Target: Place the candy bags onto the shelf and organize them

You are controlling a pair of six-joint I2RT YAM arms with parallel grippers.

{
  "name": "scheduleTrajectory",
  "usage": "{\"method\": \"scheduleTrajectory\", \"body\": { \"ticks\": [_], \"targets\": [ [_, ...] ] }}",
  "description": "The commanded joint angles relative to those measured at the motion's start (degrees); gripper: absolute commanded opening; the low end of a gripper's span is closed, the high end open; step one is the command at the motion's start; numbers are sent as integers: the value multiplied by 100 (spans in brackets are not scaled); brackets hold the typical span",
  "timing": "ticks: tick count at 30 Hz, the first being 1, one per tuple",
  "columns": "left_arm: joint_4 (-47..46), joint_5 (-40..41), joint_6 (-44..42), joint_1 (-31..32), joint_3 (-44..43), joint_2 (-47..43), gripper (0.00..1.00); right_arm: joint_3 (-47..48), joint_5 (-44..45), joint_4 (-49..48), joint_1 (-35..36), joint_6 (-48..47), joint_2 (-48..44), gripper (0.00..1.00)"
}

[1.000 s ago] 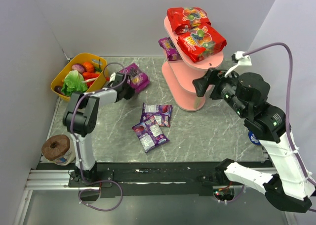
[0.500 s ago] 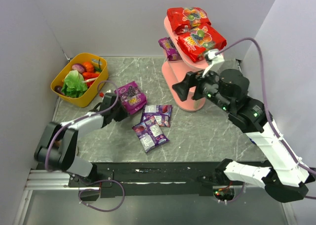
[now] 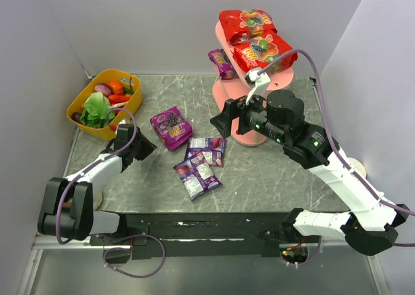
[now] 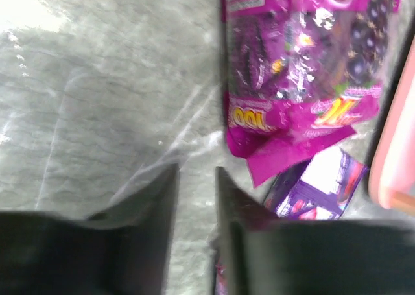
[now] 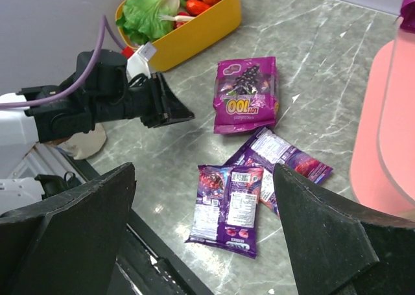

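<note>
Two red candy bags (image 3: pixel 246 23) (image 3: pixel 262 52) lie on the top board of the pink shelf (image 3: pixel 285 80), and a purple one (image 3: pixel 220 61) on its middle board. Three purple bags lie on the table: one (image 3: pixel 171 126) flat at centre, two (image 3: pixel 207 149) (image 3: pixel 198 175) nearer me. My left gripper (image 3: pixel 139 146) is low over the table, just left of the centre bag (image 4: pixel 298 68), with its jaws a narrow gap apart (image 4: pixel 196 178) and nothing between them. My right gripper (image 3: pixel 224 117) hangs wide open and empty (image 5: pixel 204 172) above the table bags (image 5: pixel 230 204), in front of the shelf.
A yellow basket (image 3: pixel 110 72) of toy vegetables stands at the back left. Grey walls close in the table on the left, back and right. The shelf's base (image 5: pixel 382 146) stands just right of the loose bags.
My left gripper carried the purple bag from near the basket to the table's centre, let it go and drew back to the left. My right arm swung left from beside the shelf to over the table.
</note>
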State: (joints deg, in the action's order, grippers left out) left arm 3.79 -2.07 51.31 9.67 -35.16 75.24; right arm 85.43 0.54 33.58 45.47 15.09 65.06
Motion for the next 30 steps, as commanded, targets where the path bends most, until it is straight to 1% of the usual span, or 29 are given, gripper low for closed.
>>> {"method": "scheduleTrajectory", "body": {
  "ticks": [1, 2, 4, 6, 7, 8, 11, 16, 20, 25, 28, 29, 30],
  "targets": [
    [-335, -443, 54, 8, 60, -246, 50, 97, 26, -221, 93, -33, -2, 93],
    [-570, -600, 176, 35, 149, -317, 55, 97, 26, -221, 102, -24, -2, 93],
    [-991, -698, 370, 122, 394, -352, 60, 88, 104, -212, 128, -15, -2, 93],
    [-1309, -751, 713, 359, 527, -239, 62, 71, 166, -221, 137, 2, -2, 93],
    [-1615, -725, 836, 464, 571, -169, 62, 62, 184, -229, 137, 2, -11, 93],
    [-1758, -673, 1072, 674, 580, 6, 61, 70, 201, -203, 137, 2, -19, 93],
    [-2074, -401, 1355, 992, 501, 314, 58, 114, 219, -159, 146, -6, -2, 92],
    [-2076, 179, 1469, 1089, 238, 517, 53, 158, 175, -124, 146, 2, -11, 92],
    [-2084, 189, 1443, 1089, 0, 973, 50, 132, 236, -106, 146, -6, -54, 92],
    [-2076, 189, 1461, 1089, -184, 1335, 47, 132, 377, -36, 146, -68, -134, 92],
    [-1892, 381, 1443, 1089, -298, 1484, 37, 150, 438, -10, 155, -94, -160, 92],
    [-1839, 495, 1443, 1089, -325, 1511, 31, 150, 447, -1, 146, -112, -160, 92],
    [-1760, 531, 1426, 1081, -360, 1502, 27, 141, 482, 8, 146, -120, -169, 92]
  ]
}}
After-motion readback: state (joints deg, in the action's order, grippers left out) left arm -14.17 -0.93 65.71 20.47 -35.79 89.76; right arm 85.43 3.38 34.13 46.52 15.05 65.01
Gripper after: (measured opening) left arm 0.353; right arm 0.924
